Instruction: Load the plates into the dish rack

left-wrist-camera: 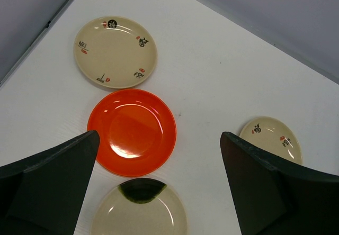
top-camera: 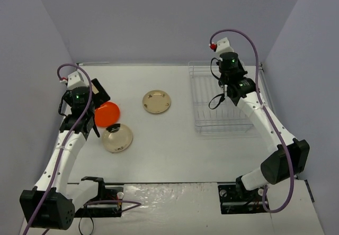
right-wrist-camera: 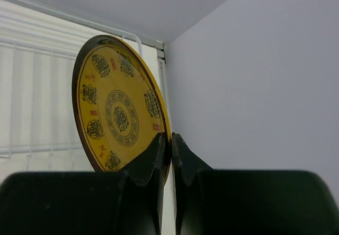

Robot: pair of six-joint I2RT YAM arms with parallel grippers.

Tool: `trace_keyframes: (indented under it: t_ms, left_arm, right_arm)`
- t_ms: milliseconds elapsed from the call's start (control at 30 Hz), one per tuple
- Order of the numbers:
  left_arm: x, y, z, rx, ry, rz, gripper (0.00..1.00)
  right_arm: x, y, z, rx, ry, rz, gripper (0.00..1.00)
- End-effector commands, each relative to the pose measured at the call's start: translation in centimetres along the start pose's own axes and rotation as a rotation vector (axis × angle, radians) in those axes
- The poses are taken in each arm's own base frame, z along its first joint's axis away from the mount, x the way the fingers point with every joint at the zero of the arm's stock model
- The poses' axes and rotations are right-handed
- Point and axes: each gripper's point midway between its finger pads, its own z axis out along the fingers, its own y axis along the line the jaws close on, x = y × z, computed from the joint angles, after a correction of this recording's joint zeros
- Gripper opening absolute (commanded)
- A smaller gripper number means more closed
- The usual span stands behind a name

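Note:
My right gripper (right-wrist-camera: 170, 139) is shut on the rim of the yellow plate with dark brown pattern (right-wrist-camera: 119, 108) and holds it upright over the wire dish rack (right-wrist-camera: 47, 76). In the top view this gripper (top-camera: 229, 87) hangs above the far part of the rack (top-camera: 201, 124), and the plate is hidden under it. My left gripper (left-wrist-camera: 159, 135) is open and empty above the orange-red plate (left-wrist-camera: 132, 130). A cream plate (left-wrist-camera: 115, 51) lies beyond it, a tan plate with a dark patch (left-wrist-camera: 140, 208) nearer, and another cream plate (left-wrist-camera: 271, 138) to the right.
In the top view the orange-red plate (top-camera: 107, 114), tan plate (top-camera: 117, 137) and one cream plate (top-camera: 157, 101) lie on the white table's left half. Grey walls stand close on three sides. The right wall runs beside the rack.

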Motion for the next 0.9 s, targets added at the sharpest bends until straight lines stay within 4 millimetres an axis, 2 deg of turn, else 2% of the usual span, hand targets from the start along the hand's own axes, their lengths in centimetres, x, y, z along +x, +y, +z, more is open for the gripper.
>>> trace_keyframes:
  t_ms: [0, 233, 333, 567, 867]
  left_arm:
    - [-2.9, -0.9, 0.3, 0.020, -0.083, -0.028, 0.97]
    - [-2.7, -0.9, 0.6, 0.013, -0.071, -0.024, 0.97]
    - [-2.6, -1.0, 0.7, 0.016, -0.069, -0.023, 0.97]
    - [-2.6, -0.8, 0.9, 0.014, -0.077, -0.020, 0.97]
    - [-2.6, -0.9, 0.9, 0.019, -0.077, -0.022, 0.97]
  right_arm:
    - [1.2, -2.8, 0.4, 0.080, 0.060, -0.162, 0.00]
    - [4.8, -2.5, 2.3, 0.055, 0.227, -0.349, 0.00]
    - [6.2, -1.5, 3.2, 0.030, 0.287, -0.359, 0.00]
    - [9.0, -1.5, 4.2, 0.088, 0.409, -0.393, 0.00]
    - [12.6, 1.8, 4.7, 0.015, 0.503, -0.409, 0.00]
